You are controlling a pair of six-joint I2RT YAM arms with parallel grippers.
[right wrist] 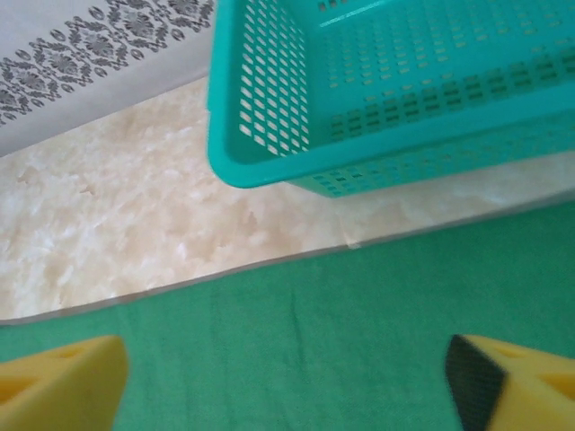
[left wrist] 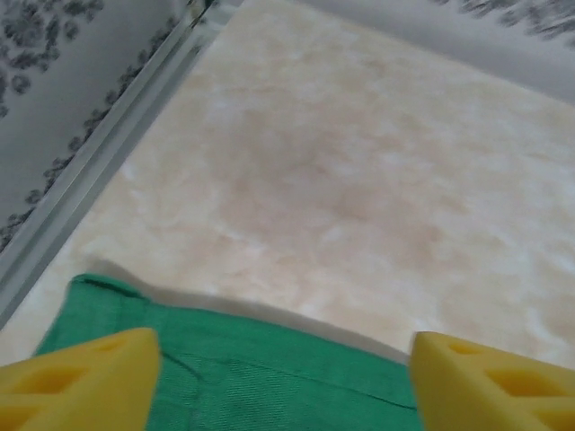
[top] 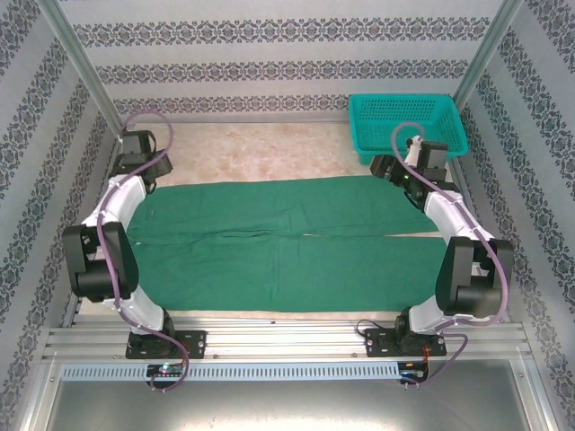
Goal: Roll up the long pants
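Observation:
The long pants (top: 287, 238) lie flat across the table, dark green, both legs stretched left to right with a slit between them. My left gripper (top: 144, 162) hovers over their far left corner, open, with yellow fingers (left wrist: 81, 382) straddling the green hem (left wrist: 269, 368). Over the far right edge of the pants (right wrist: 296, 359) my right gripper (top: 404, 172) also stands open, nothing between its yellow fingertips (right wrist: 63, 382).
A teal mesh basket (top: 406, 126) stands at the back right, close behind the right gripper, its corner (right wrist: 269, 135) overhanging the bare table strip. Beige tabletop (top: 260, 148) runs behind the pants. Patterned walls and metal posts (left wrist: 99, 153) enclose the sides.

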